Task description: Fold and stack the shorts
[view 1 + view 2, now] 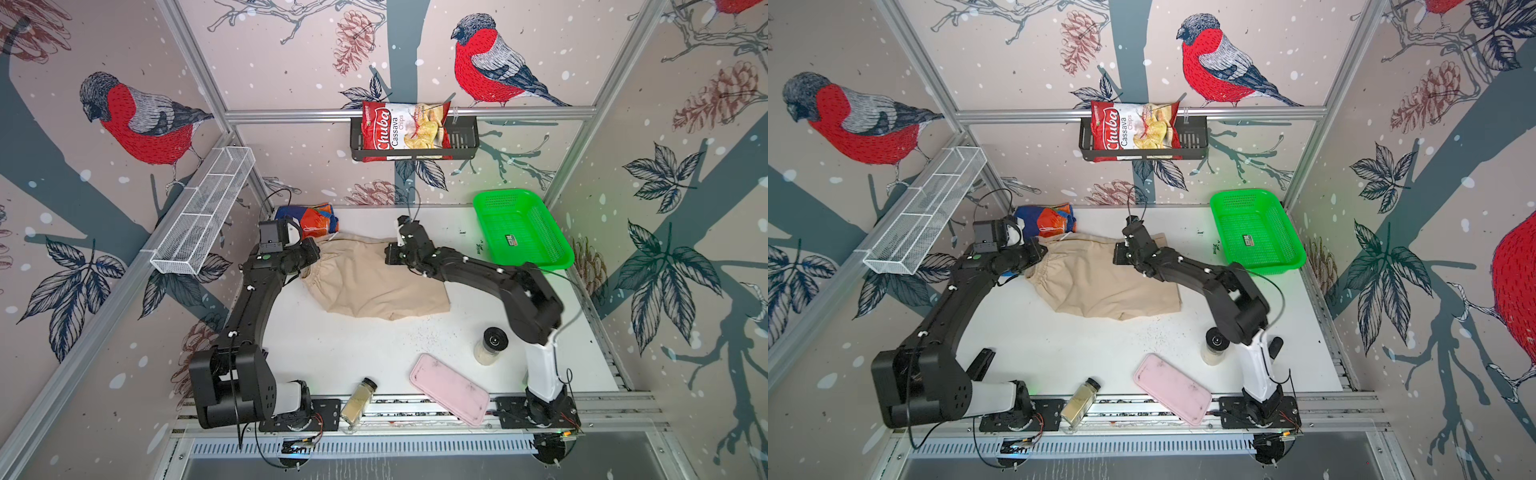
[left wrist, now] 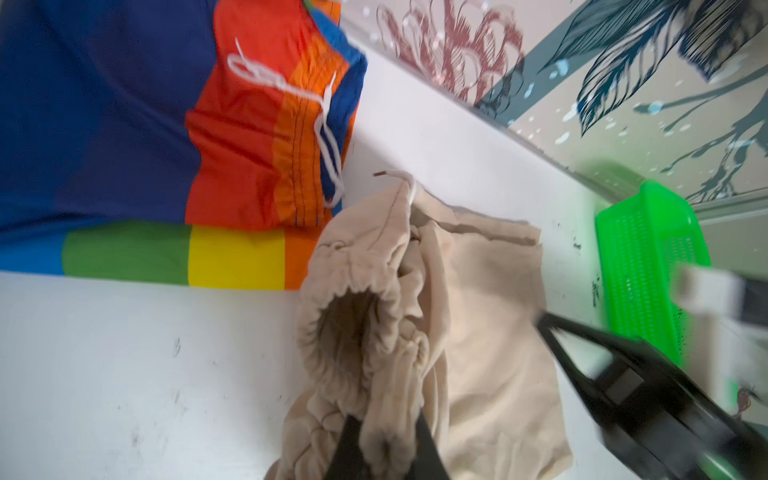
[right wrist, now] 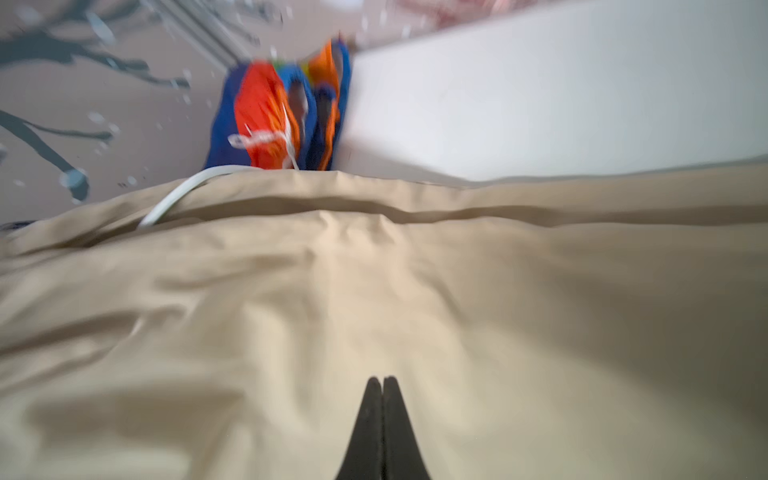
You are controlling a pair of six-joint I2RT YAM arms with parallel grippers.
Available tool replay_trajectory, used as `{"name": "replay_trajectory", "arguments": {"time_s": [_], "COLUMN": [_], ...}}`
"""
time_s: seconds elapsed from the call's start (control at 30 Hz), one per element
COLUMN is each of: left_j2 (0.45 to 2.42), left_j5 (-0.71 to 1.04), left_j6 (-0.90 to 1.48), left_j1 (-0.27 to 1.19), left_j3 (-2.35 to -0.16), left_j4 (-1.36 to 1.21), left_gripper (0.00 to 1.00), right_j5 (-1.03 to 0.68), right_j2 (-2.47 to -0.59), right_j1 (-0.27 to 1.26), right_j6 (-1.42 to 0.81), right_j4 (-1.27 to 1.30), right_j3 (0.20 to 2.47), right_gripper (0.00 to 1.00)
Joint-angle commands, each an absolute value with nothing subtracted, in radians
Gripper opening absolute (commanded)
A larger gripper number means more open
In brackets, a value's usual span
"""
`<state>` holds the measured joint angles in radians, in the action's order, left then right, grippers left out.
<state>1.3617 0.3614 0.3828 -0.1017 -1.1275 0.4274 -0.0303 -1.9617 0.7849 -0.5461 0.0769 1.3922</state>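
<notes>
**Lopsided pull may skew the fold**

The left gripper [image 2: 384, 419] is clamped on the gathered waistband of the plain beige fabric shorts [image 1: 374, 282]. They lie creased in the middle of the white table [image 1: 353, 345], touching the bundled rainbow colour-block shorts [image 1: 309, 220] at its back-left corner. The right gripper [image 3: 382, 380] has its jaws together on the cloth, apparently pinching nothing, so pulling could twist it.

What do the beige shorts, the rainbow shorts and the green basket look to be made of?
Beige shorts: matte woven cloth, probably cotton; soft folds, gathered waistband.
Rainbow shorts: thin, smooth fabric, perhaps nylon or polyester; fine crinkles, slight sheen.
Basket: glossy moulded plastic; rigid mesh walls, bright uniform green.
</notes>
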Motion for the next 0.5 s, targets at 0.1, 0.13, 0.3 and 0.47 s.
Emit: {"name": "replay_trajectory", "arguments": {"time_s": [0.1, 0.13, 0.3, 0.47], "left_j2": [1.408, 1.42, 1.474, 1.534], "left_j5": [0.286, 0.269, 0.218, 0.189], "left_j6": [0.435, 0.437, 0.465, 0.51], "left_j1": [-0.058, -0.042, 0.041, 0.114], "left_j3": [-1.309, -1.347, -1.449, -1.472], "left_j4": [0.475, 0.491, 0.52, 0.513], "left_gripper": [0.0, 0.0, 0.0, 0.0], "right_j5": [0.085, 0.085, 0.015, -0.013], "right_j2": [-1.785, -1.769, -1.763, -1.811], "right_j1": [0.762, 0.762, 0.775, 0.801], "right_j6": [-0.495, -0.491, -0.489, -0.498], "right_j4": [0.029, 0.029, 0.086, 0.129], "right_j3": [1.065, 1.029, 0.921, 0.914], "right_gripper": [0.0, 0.0, 0.0, 0.0]}}
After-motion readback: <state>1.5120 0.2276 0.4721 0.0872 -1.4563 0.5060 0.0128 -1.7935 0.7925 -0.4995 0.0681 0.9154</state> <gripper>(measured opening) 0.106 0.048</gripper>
